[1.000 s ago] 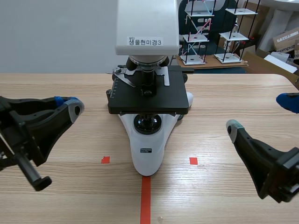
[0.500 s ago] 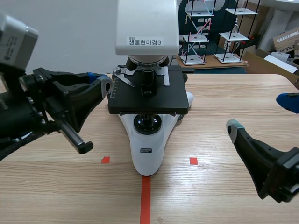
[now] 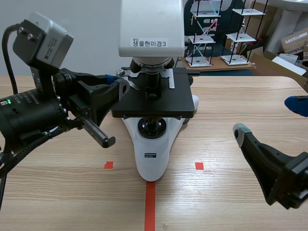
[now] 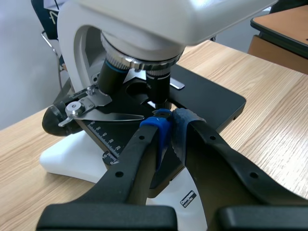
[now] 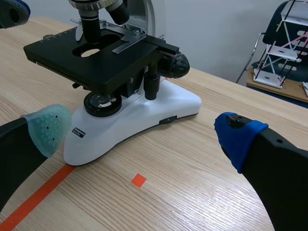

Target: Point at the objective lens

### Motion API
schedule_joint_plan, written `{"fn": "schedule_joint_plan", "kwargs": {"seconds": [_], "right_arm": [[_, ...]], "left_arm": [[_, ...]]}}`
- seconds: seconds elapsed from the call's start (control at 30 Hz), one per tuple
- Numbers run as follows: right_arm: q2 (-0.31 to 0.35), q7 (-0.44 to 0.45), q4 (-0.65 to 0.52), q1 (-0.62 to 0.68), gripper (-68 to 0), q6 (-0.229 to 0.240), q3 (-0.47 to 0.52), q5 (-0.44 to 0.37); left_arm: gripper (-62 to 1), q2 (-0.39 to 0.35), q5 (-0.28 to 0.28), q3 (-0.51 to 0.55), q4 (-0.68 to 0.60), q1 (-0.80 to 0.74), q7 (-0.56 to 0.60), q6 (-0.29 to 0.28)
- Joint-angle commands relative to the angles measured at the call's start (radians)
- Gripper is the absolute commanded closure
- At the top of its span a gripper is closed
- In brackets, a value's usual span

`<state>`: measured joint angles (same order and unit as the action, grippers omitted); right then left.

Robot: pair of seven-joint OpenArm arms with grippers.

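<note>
The gap between the stage [image 3: 153, 102] and the white head [image 3: 151, 26] is low, and the objective lens [image 4: 159, 84] hangs in its middle, close above the stage. The left gripper [image 4: 168, 120], fingers together, fits in over the stage's left edge (the metal slide clip [image 4: 103, 108] lies just beside it). To the right, bare table [image 3: 226, 144] lies between the base [image 3: 151, 159] and the wide-spread right gripper [image 3: 267, 117]; the focus knob [image 5: 175, 65] juts out there.

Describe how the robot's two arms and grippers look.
Both arms are black. The left arm carries a grey box-shaped camera with a black cable, a small green light and white lettering. The left gripper has thick black fingers with one blue pad and one grey pad. The right gripper has one grey-green dotted pad and one blue pad.
</note>
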<state>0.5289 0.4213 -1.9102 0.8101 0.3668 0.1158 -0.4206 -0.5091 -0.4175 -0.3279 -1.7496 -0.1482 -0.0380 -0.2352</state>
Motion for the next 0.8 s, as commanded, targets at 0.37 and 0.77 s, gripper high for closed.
{"fn": "schedule_joint_plan", "kwargs": {"seconds": [0.37,0.77], "right_arm": [[0.011,0.022,-0.014,0.002,-67.1,0.001,0.008,-0.014],[0.011,0.022,-0.014,0.002,-67.1,0.001,0.008,-0.014]], "left_arm": [[-2.7,0.016,-0.017,-0.021,0.017,0.038,-0.005,0.005],[-2.7,0.016,-0.017,-0.021,0.017,0.038,-0.005,0.005]]}}
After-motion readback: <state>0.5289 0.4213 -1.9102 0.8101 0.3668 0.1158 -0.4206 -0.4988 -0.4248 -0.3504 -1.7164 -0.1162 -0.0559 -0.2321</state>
